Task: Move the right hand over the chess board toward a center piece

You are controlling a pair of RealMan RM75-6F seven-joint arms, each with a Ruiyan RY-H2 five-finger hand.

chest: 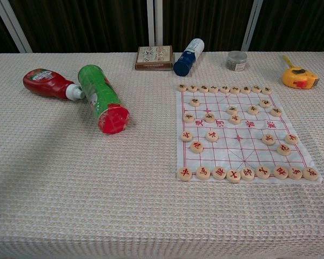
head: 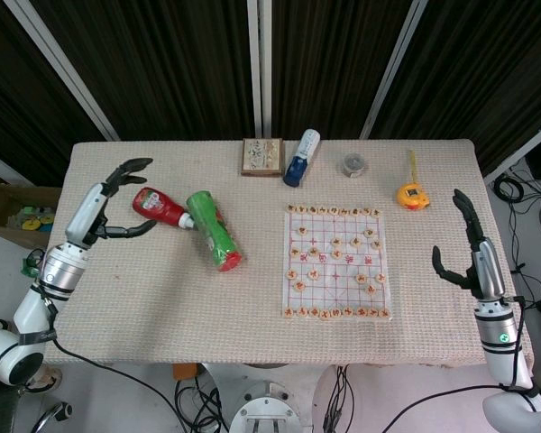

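At the near edge of the table (head: 162, 334), covered by a beige waffle-weave cloth, the right hand (head: 464, 248) is seen only in the head view, raised just off the table's right side with its fingers spread and nothing held. It is kept well apart from the chess board (chest: 243, 132), a white sheet with red lines laid right of centre. Along the board's near row, round wooden pieces (chest: 234, 175) with red characters are lined up; a further row is set along the far edge, and scattered pieces are spread between, among them one near the middle (chest: 235, 120). The characters are too small to be read. Nothing is placed between the right hand and the board.

On the left side, the left hand (head: 117, 194) is held open above the cloth, fingers curved apart, close to a red bottle (chest: 46, 83) lying on its side; the bottle is not touched. Just beside the bottle's white cap, a green canister with a red end (chest: 100, 100) is laid tilted.

Towards the far edge, a small printed box (chest: 154, 58), a blue and white bottle (chest: 188, 56) lying down, a small grey tin (chest: 236, 60) and a yellow tape measure (chest: 299, 78) are ranged. The contents of these containers cannot be made out. Neither hand is shown in the chest view.
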